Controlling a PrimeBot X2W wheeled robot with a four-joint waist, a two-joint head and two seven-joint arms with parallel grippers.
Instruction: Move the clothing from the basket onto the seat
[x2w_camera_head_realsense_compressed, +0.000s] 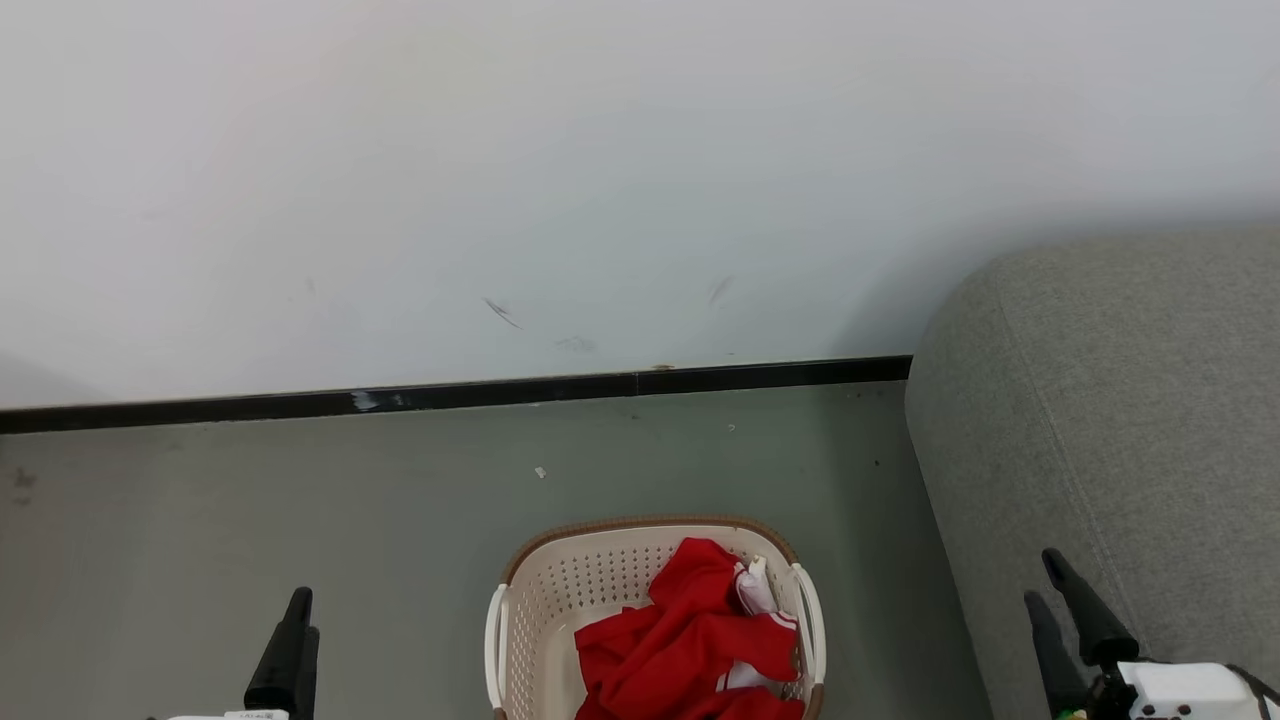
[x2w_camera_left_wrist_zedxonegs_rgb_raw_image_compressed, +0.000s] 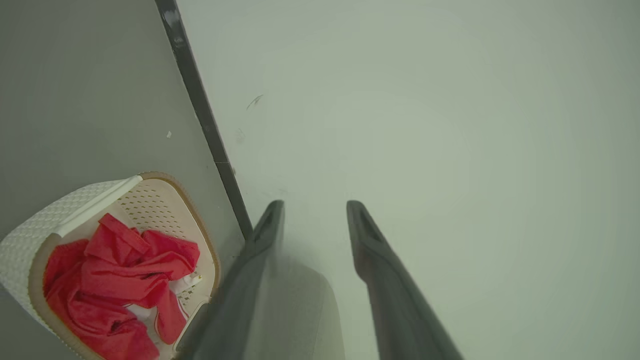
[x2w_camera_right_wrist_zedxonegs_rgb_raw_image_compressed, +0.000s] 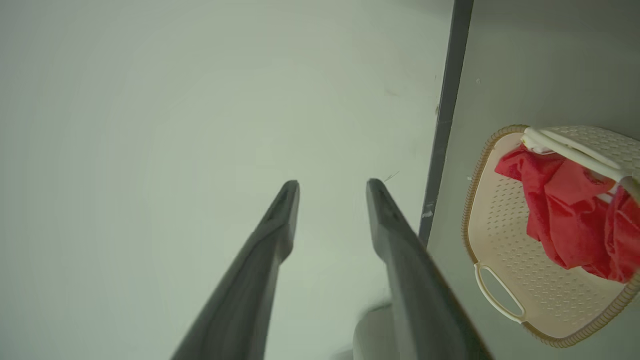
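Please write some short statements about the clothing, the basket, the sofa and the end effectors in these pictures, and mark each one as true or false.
1. The clothing lies in the basket. True.
2. The sofa stands on the robot's left of the basket. False: it stands on the right.
3. The left end effector holds a garment. False: its fingers are apart, with nothing between them.
4. The basket stands on the floor, apart from the wall. True.
5. The right end effector is open and holds nothing. True.
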